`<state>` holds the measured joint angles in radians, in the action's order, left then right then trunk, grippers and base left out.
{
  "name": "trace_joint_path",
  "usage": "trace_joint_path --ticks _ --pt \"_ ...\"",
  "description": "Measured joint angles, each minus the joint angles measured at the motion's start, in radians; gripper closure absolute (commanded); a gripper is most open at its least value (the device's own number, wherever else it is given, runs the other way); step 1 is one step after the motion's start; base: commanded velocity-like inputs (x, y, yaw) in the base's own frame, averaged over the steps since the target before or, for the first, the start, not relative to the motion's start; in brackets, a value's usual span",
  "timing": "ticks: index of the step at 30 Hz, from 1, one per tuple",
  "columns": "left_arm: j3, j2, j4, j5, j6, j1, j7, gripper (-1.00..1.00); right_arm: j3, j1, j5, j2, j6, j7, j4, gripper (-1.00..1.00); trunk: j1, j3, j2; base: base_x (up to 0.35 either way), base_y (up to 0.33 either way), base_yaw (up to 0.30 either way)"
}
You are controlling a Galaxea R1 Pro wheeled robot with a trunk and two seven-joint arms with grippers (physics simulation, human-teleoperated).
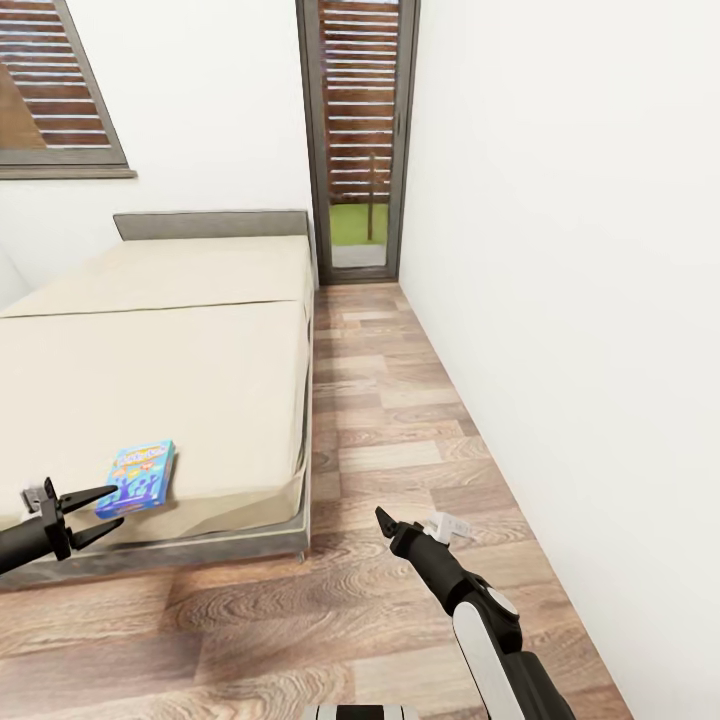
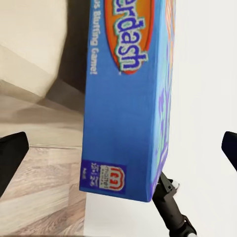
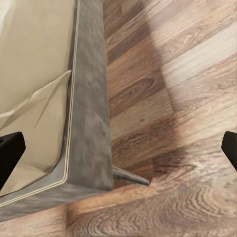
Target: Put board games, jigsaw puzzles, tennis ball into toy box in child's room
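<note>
On the bed (image 1: 180, 380), near its foot corner, a small blue board game (image 1: 138, 477) lies flat on the beige mattress; its print is too small to read from the head camera. The left gripper (image 1: 98, 512) hangs just beside the box at the mattress edge, fingers spread, holding nothing. The right gripper (image 1: 383, 519) is over the wood-plank floor (image 1: 420, 420) beside the bed's foot corner; only one dark fingertip is clear, so I cannot tell its state there. A white wall (image 1: 560, 300) runs along the aisle to a tall narrow window (image 1: 358, 130).

In the left wrist view the board game (image 2: 123, 123) sits between the spread fingertips (image 2: 10, 158), its lettering cut off at "erdash".

In the right wrist view the fingertips (image 3: 10, 153) stand wide apart over the bed's grey frame corner (image 3: 91, 123) and floor (image 3: 173, 98).
</note>
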<state>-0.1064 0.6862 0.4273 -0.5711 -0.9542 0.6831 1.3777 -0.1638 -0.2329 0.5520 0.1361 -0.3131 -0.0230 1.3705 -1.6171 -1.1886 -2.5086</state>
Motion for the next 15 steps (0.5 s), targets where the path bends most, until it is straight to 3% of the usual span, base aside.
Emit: trace_joint_path --ticks 15 --pt "0.002 0.001 -0.001 0.0 -0.006 0.0 0.002 -1.0 0.0 0.0 0.0 0.0 0.0 0.0 0.0 -1.0 0.0 0.0 0.0 0.005 0.001 0.0"
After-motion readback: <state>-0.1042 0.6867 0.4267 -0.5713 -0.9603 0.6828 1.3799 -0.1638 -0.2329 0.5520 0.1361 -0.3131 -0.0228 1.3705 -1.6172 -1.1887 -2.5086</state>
